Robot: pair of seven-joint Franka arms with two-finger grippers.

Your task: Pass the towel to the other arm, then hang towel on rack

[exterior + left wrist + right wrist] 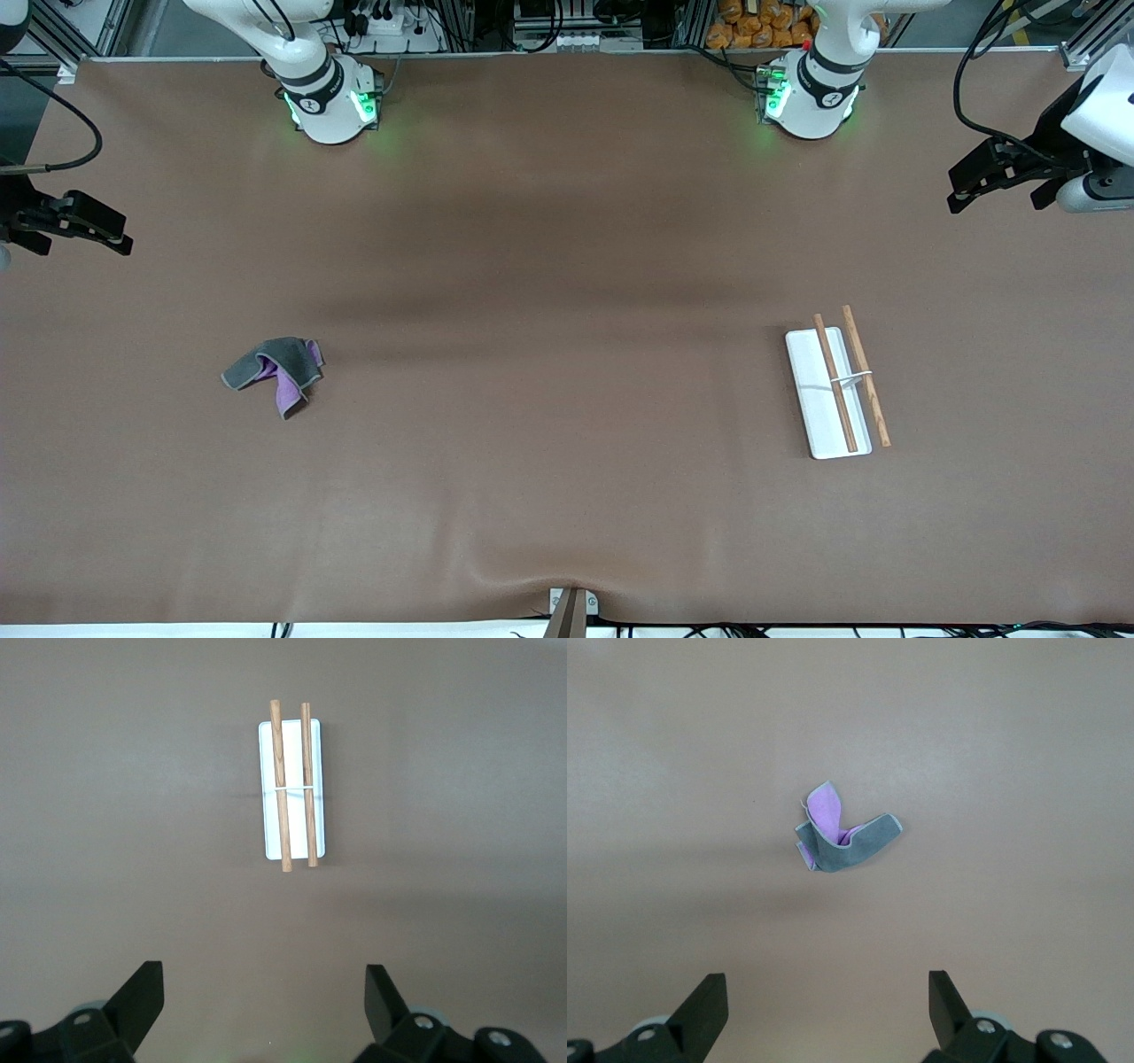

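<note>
Brown matting covers the table (567, 496) edge to edge. Towel (277, 369) lies crumpled on the mat toward the right arm's end, grey face mostly outward with purple showing in the folds; nothing touches it. Rack (836, 386) sits toward the left arm's end, well apart from the towel: a white base carrying two brown rods joined by a thin white crosspiece. Right gripper (113, 239) hangs over the mat's edge at its own end, fingers (702, 1008) spread wide, released, holding nothing. Left gripper (961, 193) hangs over the opposite edge, pointing straight down, fingers (140, 999) likewise spread and empty. Both arms wait.
</note>
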